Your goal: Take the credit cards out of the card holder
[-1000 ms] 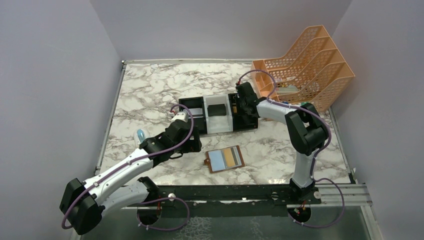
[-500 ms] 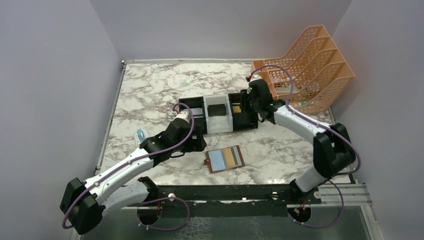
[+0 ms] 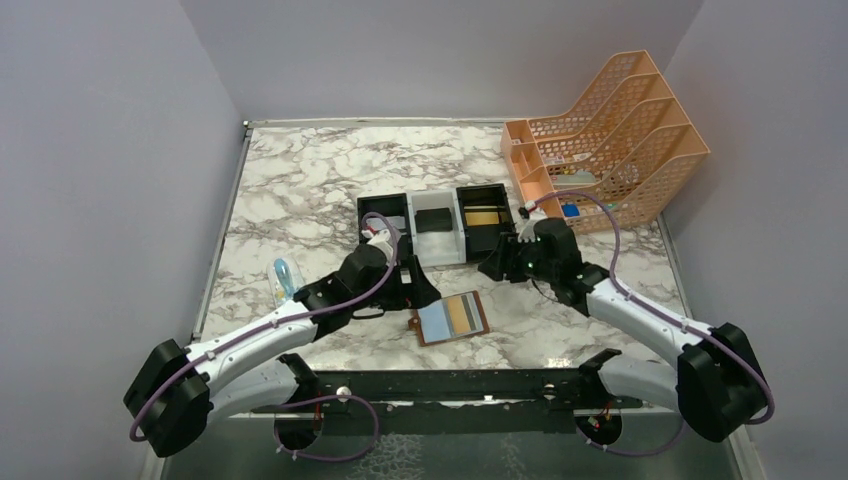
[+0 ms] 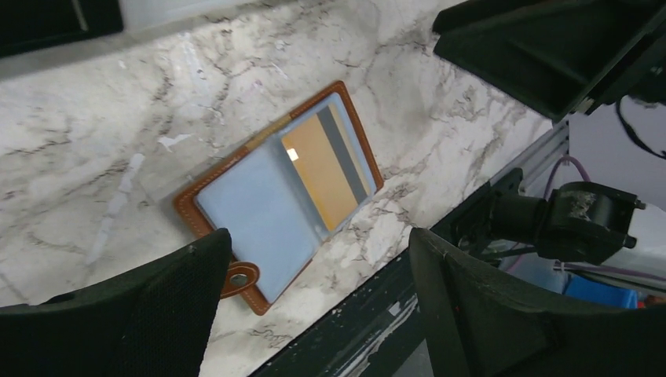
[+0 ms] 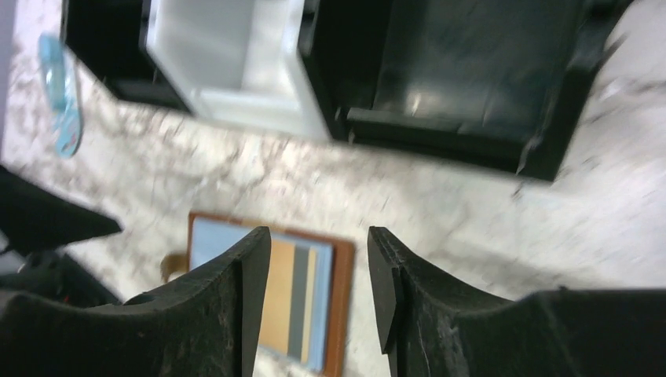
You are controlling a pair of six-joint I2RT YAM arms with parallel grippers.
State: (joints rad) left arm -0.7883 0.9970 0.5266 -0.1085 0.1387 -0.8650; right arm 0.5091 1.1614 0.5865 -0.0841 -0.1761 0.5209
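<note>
The card holder point(image 3: 450, 318) lies open on the marble near the front edge, brown with pale blue pockets. Tucked in its right pocket are a gold-tan credit card point(image 4: 316, 169) and a dark grey one point(image 4: 343, 151) showing as a strip. Another flat gold-tan card point(image 3: 483, 216) lies in the tray's right compartment. My left gripper point(image 4: 318, 236) hovers open just left of the card holder point(image 4: 275, 196), empty. My right gripper point(image 5: 318, 233) is open and empty above the card holder's point(image 5: 267, 290) far right side, between it and the tray.
The black-and-white three-compartment tray point(image 3: 412, 230) stands behind the card holder, with a small black block point(image 3: 435, 221) in its white middle part. An orange mesh file rack point(image 3: 610, 130) fills the back right corner. A pale blue object point(image 3: 282, 275) lies by the left arm.
My right gripper opened and drew back from the tray's right compartment toward the card holder, leaving a gold-tan card there. My left gripper slid right, closer to the card holder.
</note>
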